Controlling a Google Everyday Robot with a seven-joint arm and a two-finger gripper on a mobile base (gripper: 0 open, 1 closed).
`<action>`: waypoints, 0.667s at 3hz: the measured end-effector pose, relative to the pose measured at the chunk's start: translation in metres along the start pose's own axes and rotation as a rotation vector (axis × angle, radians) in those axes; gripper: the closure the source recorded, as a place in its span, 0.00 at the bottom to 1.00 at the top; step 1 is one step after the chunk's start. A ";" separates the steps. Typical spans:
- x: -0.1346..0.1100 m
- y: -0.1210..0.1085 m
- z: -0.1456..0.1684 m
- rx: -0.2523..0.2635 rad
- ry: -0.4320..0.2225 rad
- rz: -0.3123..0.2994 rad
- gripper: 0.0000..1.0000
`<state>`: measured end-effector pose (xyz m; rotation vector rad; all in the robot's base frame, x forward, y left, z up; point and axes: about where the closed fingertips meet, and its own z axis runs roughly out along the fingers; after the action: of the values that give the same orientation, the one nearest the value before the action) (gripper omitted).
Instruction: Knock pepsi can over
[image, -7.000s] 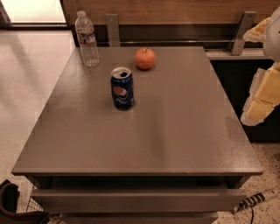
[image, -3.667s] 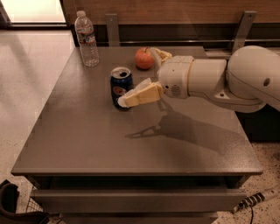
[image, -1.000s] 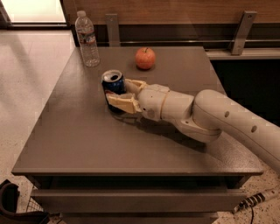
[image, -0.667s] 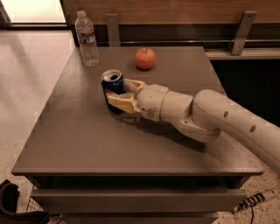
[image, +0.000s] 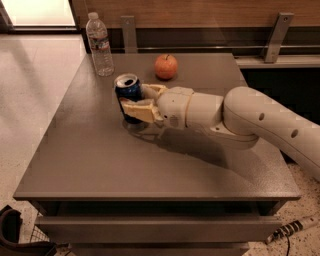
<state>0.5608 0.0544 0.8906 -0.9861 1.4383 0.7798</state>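
My gripper (image: 134, 98), low over the table (image: 100, 165), is clamped on the pepsi can (image: 128, 89), near upright — next: tip it sideways, release.

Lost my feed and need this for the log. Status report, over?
Tool low over the table, right at the pepsi can. Can not yet on its side. Water bottle and apple behind, apart, not in the way.

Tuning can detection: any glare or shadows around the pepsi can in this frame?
Camera view: glare washes the floor at top left, well away from the can. Camera view: the arm and tool, at the pepsi can, throw a dark shadow on the table just below them. The can's base sits in that shadow, and its silver top catches light.
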 end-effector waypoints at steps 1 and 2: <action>-0.018 0.000 -0.002 -0.047 0.096 -0.031 1.00; -0.024 -0.005 -0.006 -0.068 0.234 -0.051 1.00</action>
<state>0.5618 0.0497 0.9154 -1.1927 1.5884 0.6972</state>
